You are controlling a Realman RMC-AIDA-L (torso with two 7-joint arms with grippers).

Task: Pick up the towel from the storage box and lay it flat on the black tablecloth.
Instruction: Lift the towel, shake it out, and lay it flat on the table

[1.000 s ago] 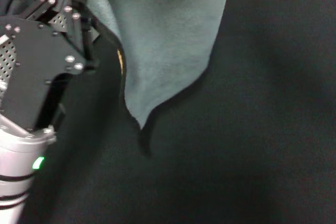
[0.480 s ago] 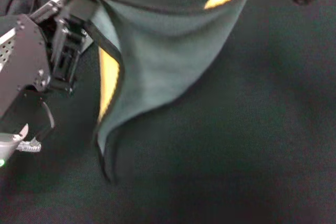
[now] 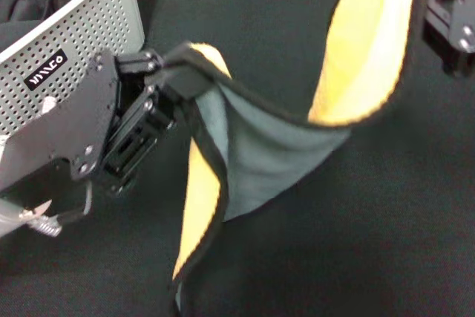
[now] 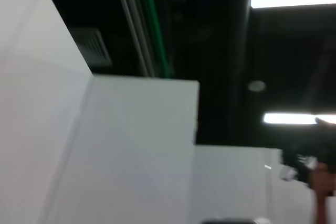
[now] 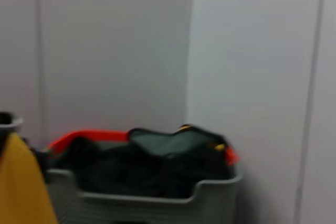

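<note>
You only see part of the right gripper (image 3: 434, 7), cut off at the head view's edge. The towel (image 3: 274, 161) runs off the bottom edge, and the storage box (image 3: 74, 42) is cropped at the upper left corner.

The towel (image 3: 256, 157) was soft, fuzzy cloth. The tablecloth (image 3: 371, 243) was matt black cloth. The box (image 3: 82, 31) was smooth plastic with holes.
</note>
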